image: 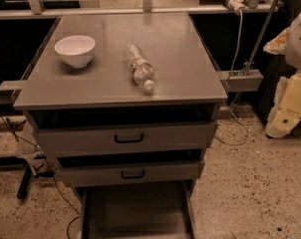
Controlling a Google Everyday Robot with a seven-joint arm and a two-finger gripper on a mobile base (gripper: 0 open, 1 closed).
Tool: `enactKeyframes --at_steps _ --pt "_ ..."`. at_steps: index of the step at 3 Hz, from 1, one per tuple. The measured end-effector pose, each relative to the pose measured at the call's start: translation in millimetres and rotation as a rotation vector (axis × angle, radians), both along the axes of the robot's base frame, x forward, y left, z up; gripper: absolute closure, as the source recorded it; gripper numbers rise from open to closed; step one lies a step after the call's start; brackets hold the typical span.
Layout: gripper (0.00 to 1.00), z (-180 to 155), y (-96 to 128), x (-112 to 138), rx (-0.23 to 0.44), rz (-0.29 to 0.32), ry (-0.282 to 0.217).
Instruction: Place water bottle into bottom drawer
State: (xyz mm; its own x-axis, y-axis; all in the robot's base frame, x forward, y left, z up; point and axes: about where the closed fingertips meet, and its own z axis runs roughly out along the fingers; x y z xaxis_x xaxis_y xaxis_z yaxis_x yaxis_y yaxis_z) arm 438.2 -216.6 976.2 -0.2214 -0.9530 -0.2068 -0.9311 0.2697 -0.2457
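Note:
The water bottle (139,67) lies on its side on the grey cabinet top (180,54), right of centre, with its white cap pointing to the front edge. The bottom drawer (135,213) is pulled out below the two upper drawers, and its flat floor is bare. My gripper (285,113) is at the right edge of the view, cream and white, off to the side of the cabinet and higher than its top. It is well apart from the bottle and holds nothing that I can see.
A white bowl (75,50) stands on the cabinet top to the left of the bottle. The two upper drawers (128,138) with black handles sit slightly out. Cables run over the speckled floor (250,183). A rail and metal frame (240,78) stand behind and to the right.

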Motion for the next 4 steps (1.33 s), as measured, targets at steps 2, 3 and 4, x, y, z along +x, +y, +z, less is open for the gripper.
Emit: enactKeyframes --at_steps 2,3,4 --pt "0.0 -6 19 4 -0.007 -0.017 0.006" --pt "0.0 -15 50 29 -0.019 -0.049 0.016" --pt "0.0 -24 100 84 -0.038 -0.06 0.021"
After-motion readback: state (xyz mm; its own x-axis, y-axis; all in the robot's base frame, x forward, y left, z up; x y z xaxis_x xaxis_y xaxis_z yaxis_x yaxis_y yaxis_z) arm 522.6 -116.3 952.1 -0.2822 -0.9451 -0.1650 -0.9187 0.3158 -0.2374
